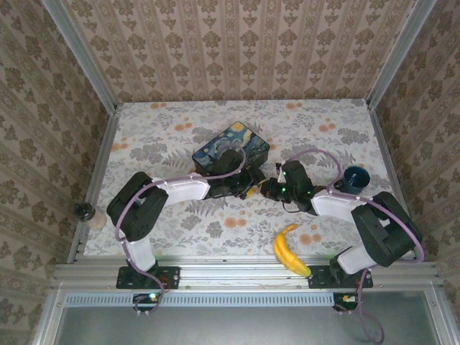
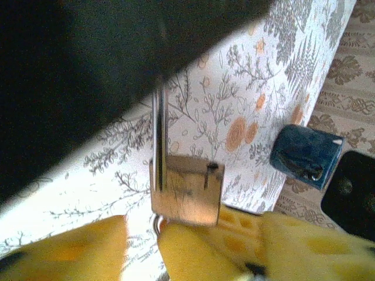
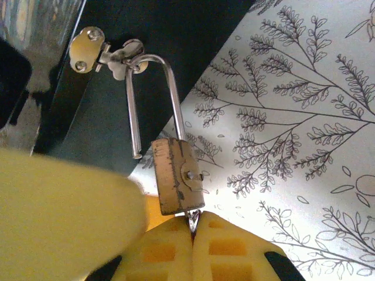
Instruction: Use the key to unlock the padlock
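Observation:
The small brass padlock (image 3: 177,175) hangs by its thin silvery shackle (image 3: 157,88) from the clasp (image 3: 111,51) of the dark starry-night box (image 1: 230,147). The shackle's short leg is out of the body, its free end bare. The key (image 3: 193,218) sticks up into the underside of the padlock, and my right gripper (image 3: 192,234) is shut on it with its yellow pads pressed together. My left gripper (image 1: 248,189) stands open around the padlock (image 2: 187,190). One of its yellow fingers (image 2: 64,252) is apart from the body on the left.
A banana (image 1: 291,250) lies near the table's front edge by the right arm's base. A dark blue cup (image 1: 353,178) stands at the right, also seen in the left wrist view (image 2: 304,155). A small dark round object (image 1: 85,211) sits at the left rail.

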Available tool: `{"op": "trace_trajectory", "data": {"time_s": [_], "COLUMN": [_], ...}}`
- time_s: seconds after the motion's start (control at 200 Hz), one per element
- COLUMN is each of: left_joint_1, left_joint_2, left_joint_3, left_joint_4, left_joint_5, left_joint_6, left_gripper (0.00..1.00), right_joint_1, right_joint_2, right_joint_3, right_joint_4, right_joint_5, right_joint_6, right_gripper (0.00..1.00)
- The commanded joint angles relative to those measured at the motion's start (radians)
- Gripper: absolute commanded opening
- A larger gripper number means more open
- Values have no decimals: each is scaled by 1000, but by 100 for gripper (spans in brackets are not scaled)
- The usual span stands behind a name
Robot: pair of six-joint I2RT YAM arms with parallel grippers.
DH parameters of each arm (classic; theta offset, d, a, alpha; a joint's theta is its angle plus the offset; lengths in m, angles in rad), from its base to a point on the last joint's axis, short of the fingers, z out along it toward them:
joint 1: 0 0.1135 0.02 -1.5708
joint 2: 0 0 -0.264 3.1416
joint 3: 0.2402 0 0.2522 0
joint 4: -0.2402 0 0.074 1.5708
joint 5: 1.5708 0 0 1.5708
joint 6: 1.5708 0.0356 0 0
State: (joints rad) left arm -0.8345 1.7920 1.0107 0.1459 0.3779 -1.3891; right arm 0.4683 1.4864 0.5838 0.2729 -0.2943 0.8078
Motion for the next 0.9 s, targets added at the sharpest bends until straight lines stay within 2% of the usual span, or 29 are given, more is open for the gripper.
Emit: {"op": "trace_trajectory", "data": {"time_s": [0.0,0.05,0.195,0.26,0.37,0.495,0.56,0.625,0.74,0.895], "left_joint_1": [-25,-25,-26,-28,-27,-24,-21,-6,28,48], "left_joint_2": [-57,-90,-205,-256,-338,-381,-381,-371,-338,-266], "left_joint_3": [-31,-31,-22,7,60,131,149,148,129,143], "left_joint_4": [-69,-80,-160,-246,-384,-544,-591,-597,-551,-564], "left_joint_5": [51,30,-74,-157,-357,-670,-844,-956,-1001,-1020], "left_joint_6": [4,21,113,207,373,566,629,673,735,740], "left_gripper": [88,100,100,100,100,100,100,100,99,100], "right_joint_1": [-3,-3,-3,-2,2,20,30,40,54,70], "right_joint_2": [3,3,14,25,54,89,105,124,158,190], "right_joint_3": [-13,-24,-50,-59,-71,-73,-72,-72,-76,-67], "right_joint_4": [149,173,249,287,364,420,443,471,532,577], "right_joint_5": [46,56,80,90,103,136,158,183,214,247], "right_joint_6": [72,87,131,155,201,249,271,296,350,406], "right_gripper": [0,0,0,0,0,0,0,0,0,0]}}
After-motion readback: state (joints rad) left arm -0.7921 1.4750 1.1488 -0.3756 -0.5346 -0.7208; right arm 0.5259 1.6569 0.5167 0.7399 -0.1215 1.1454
